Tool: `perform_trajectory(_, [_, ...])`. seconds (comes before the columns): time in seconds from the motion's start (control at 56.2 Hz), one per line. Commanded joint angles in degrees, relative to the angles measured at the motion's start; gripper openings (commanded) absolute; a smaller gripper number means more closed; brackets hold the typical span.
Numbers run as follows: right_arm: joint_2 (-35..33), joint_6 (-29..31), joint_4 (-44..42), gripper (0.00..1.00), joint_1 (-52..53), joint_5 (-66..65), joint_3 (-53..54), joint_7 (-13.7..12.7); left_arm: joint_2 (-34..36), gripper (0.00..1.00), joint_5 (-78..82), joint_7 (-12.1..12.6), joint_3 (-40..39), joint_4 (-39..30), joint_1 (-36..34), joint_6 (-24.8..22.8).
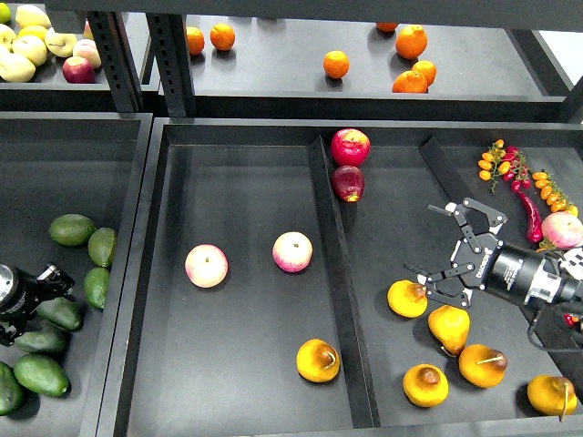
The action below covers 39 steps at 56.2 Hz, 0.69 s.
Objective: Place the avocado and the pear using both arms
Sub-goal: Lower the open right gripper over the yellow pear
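Several dark green avocados lie in the left tray; the nearest avocado (60,312) sits just below my left gripper (53,277), which is small and dark, with its fingers open. Several yellow-orange pears lie in the right compartment. My right gripper (430,240) is open, its fingers spread, just above and to the right of the nearest pear (407,298), not touching it. Another pear (318,360) lies alone in the middle compartment near the divider.
Two pink-yellow apples (206,265) (291,251) lie in the middle compartment. Two red apples (350,146) sit at the top of the divider (332,273). Peppers and small fruit (515,173) lie far right. Oranges (335,64) are on the back shelf.
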Motion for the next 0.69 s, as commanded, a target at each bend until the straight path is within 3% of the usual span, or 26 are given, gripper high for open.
perform_trajectory(0.0, [-0.4,0.0,-0.6,1.00,2.3,-5.0,-5.4,0.0,-0.9,0.80,0.0,0.0,-0.1,-0.1,-0.2,0.0])
perform_trajectory(0.498, [7.1,0.0,-2.8,1.00,5.9,-11.3,-7.3,0.0,-2.3,0.82,0.0,0.0,-0.3,0.0,-0.4,0.0])
perform_trajectory(0.676, [10.5,0.0,-6.4,1.00,11.1,-13.6,-13.8,0.0,-3.2,0.82,0.0,0.0,-0.3,-0.1,-0.4,0.0])
